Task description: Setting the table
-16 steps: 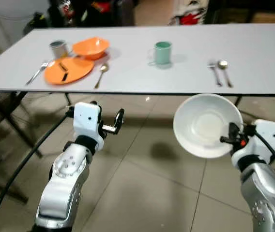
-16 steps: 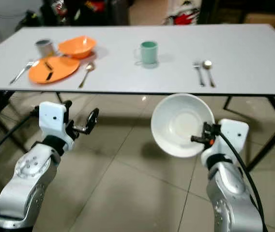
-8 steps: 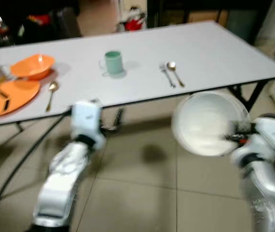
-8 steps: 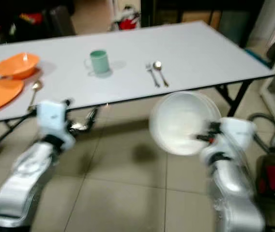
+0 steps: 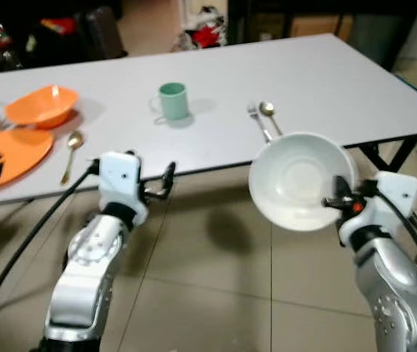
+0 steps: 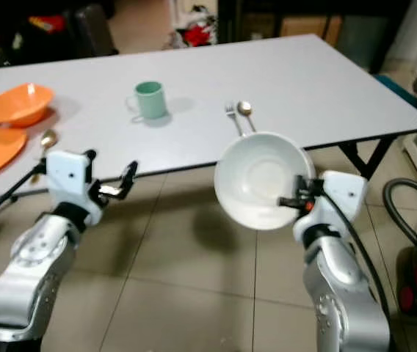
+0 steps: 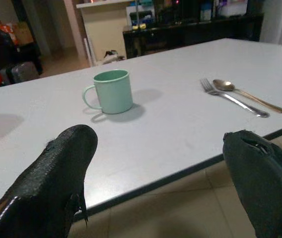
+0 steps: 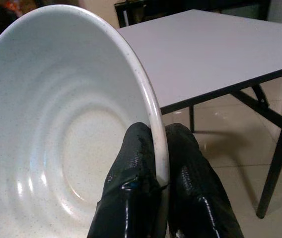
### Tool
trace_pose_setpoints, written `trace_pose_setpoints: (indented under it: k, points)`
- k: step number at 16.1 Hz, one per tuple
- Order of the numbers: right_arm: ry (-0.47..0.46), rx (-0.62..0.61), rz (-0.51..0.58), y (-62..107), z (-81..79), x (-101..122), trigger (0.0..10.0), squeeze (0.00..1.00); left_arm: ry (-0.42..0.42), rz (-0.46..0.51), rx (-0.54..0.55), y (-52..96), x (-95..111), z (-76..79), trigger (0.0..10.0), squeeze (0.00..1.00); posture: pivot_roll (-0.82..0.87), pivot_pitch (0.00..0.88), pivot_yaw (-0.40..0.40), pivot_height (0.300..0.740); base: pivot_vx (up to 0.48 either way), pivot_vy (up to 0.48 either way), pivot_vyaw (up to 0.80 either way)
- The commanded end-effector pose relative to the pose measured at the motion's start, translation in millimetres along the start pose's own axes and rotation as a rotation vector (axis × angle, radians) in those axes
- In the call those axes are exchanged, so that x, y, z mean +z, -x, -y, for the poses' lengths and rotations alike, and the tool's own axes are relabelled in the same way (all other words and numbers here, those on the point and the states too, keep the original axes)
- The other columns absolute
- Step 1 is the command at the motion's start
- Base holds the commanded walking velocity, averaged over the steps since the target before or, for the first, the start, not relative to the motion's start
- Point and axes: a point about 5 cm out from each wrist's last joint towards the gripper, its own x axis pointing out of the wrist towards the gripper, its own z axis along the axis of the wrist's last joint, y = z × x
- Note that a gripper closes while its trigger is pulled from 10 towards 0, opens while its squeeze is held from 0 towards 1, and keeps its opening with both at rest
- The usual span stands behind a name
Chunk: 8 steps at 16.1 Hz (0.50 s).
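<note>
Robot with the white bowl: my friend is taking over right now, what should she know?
Right gripper: shut on the white bowl's rim, held tilted in front of the table edge.
Left gripper: open, holding nothing, near the table edge.
On the table: green mug, fork and spoon side by side; orange bowl, orange plate, another spoon.
Left: set the white bowl down, probably by the fork.

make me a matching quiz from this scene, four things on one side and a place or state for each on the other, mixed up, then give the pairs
Things:
1. white bowl
2. green mug
3. orange bowl
4. left gripper

Places or states:
A. open, holding nothing, in front of the table edge
B. pinched by its rim in the right gripper
C. on the table, behind the orange plate
D. on the table, left of the fork and spoon

Pairs: 1-B, 2-D, 3-C, 4-A
</note>
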Motion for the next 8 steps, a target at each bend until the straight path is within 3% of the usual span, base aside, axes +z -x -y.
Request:
trace_pose_setpoints:
  k: [1, 8]
  points:
    - [0.009, -0.021, 0.039, 1.6, 5.6, 7.9, 10.0, 0.00, 0.005, 0.014, -0.014, -0.5, 2.9, 4.4, 10.0, 0.00, -0.13, 0.037, 0.074, 0.740, 0.409, 0.000, 0.00]
    - [0.005, -0.015, 0.037, 0.6, 3.7, 7.2, 10.0, 0.00, 0.003, 0.016, -0.015, -1.0, 3.5, 4.3, 10.0, 0.00, -0.13, 0.036, 0.076, 0.740, 0.410, 0.000, 0.00]
